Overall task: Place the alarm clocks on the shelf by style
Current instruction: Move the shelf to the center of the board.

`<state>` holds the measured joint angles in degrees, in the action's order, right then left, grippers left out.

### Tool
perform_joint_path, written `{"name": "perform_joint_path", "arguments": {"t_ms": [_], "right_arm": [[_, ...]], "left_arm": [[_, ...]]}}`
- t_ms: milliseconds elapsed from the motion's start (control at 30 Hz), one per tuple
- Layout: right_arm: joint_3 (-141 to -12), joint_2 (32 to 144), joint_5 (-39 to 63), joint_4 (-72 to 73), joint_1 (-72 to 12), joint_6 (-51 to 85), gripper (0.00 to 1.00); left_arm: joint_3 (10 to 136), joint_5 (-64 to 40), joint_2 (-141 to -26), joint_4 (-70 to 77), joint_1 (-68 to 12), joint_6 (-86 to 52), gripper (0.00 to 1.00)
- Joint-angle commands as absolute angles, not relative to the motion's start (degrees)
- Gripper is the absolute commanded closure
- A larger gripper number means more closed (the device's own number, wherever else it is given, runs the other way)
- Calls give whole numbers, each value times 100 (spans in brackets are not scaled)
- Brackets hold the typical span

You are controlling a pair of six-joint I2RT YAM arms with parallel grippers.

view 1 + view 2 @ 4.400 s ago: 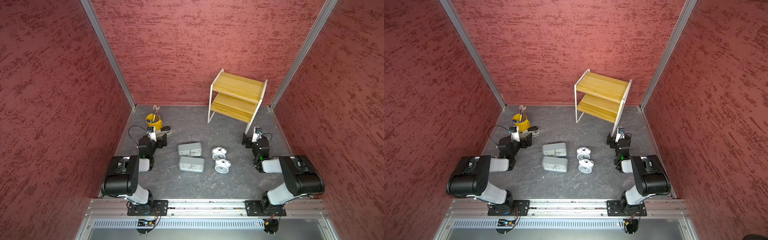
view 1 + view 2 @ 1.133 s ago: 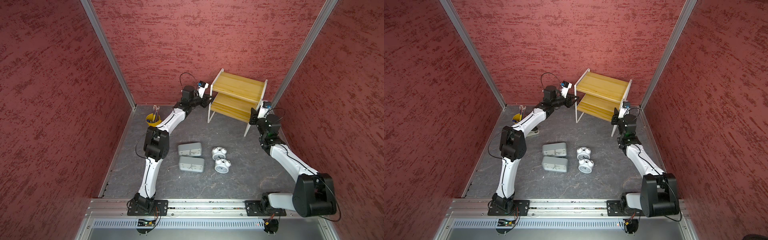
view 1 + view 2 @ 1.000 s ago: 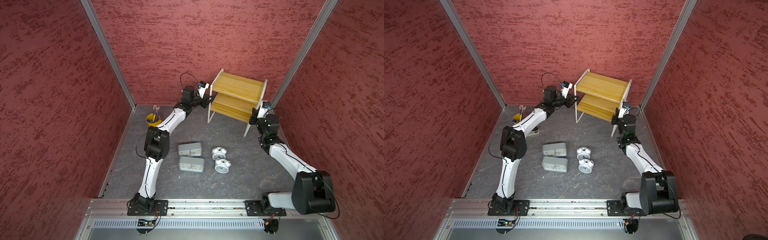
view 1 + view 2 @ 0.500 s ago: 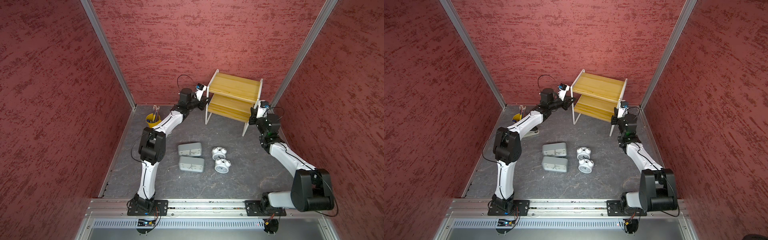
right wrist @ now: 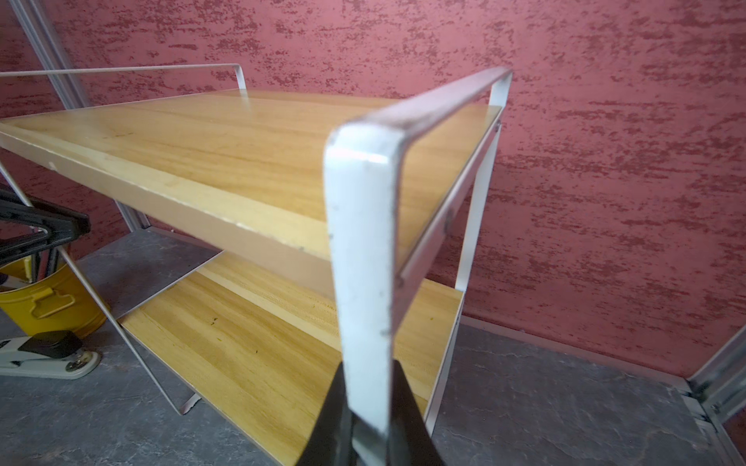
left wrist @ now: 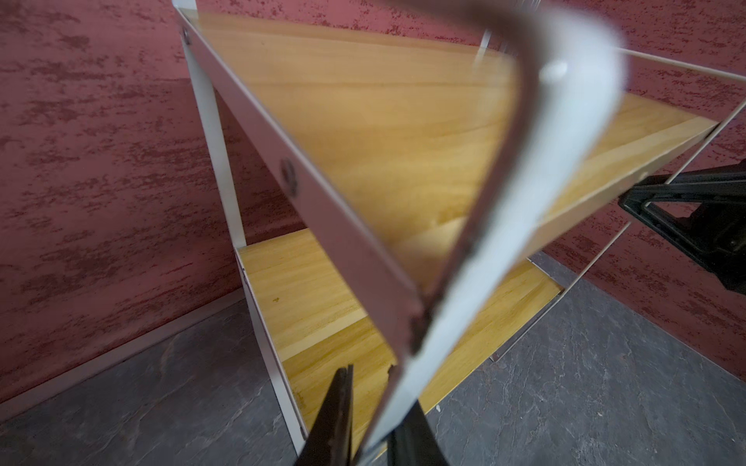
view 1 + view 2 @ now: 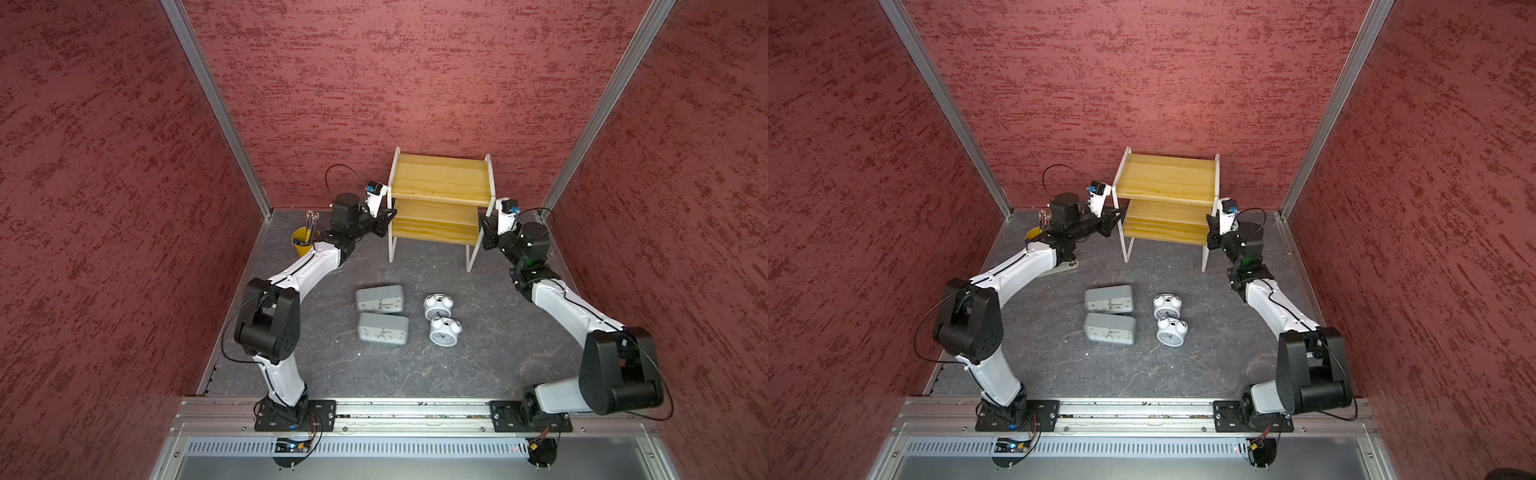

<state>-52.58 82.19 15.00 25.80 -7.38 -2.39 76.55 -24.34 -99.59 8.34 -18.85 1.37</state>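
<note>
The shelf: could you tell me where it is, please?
In a top view the shelf stands at the back of the table, between the left gripper and right gripper, both clamped on its frame.

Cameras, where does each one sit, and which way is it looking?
Top views: high above the front rail, looking down at the table, shelf and alarm clocks; left arm and right arm show whole.
Left wrist: on the left arm, facing the shelf's end; left fingers clamp its white leg.
Right wrist: on the right arm, facing the shelf's opposite end; right fingers clamp its white leg.
Shared: each wrist view shows the shelf and the other arm's fingers.
</note>
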Motion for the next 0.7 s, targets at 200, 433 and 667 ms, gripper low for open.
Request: {"name": "perform_joint_path", "arguments": {"t_ms": [200,433,667], "right_arm": [[-5493,8511,2006,2202,-1342,-18,94],[-5461,8458,1980,2042,-1583,-52,94],[-5193,8094,1673,2030,-1777,-14,94]], "left_arm": [[6592,-2357,-9001,550,-1899,-239,88],[6255,-2356,-8558,344,-1816,-109,86],[6008,-2347,-8334,276,-1764,-97,85]]}}
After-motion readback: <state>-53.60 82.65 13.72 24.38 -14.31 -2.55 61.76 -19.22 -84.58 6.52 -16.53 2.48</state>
